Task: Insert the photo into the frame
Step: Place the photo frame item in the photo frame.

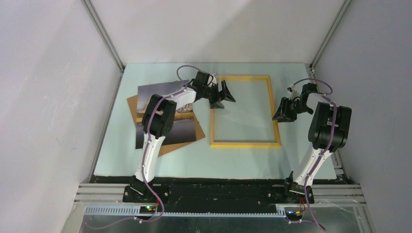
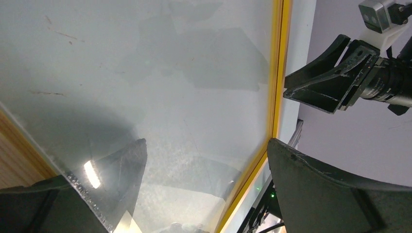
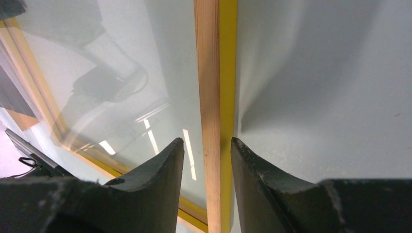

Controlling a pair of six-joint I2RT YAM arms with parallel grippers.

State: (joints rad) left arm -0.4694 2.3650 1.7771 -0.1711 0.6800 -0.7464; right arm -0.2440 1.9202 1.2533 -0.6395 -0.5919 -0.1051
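figure legend, one moment, three views. we counted two grippers, two arms, one frame, one photo and one brown board.

(a) left gripper (image 2: 206, 141): its two fingers stood wide apart and held nothing, one under the glass pane's raised left edge and one above it, at the frame's left rail, toward the far end.

(b) right gripper (image 3: 208, 143): its two fingers were parted only narrowly and sat astride the frame's right rail, one on the pane side and one on the outer side. a gap showed between the pane-side finger and the wood, so we read no pinch.

(c) frame (image 1: 245, 144): one, with four narrow yellow-orange rails, lying flat on the pale green table (image 1: 233, 165) between the two grippers.

(d) photo (image 1: 183, 127): one, picture side up and turned askew, resting on the brown board (image 1: 131, 106) left of the frame. its near right corner lay just beside the frame's left rail but apart from it.

(e) arms: the left arm (image 1: 160, 116) reached across the photo, and the right arm (image 1: 330, 126) rose outside the frame's right rail.
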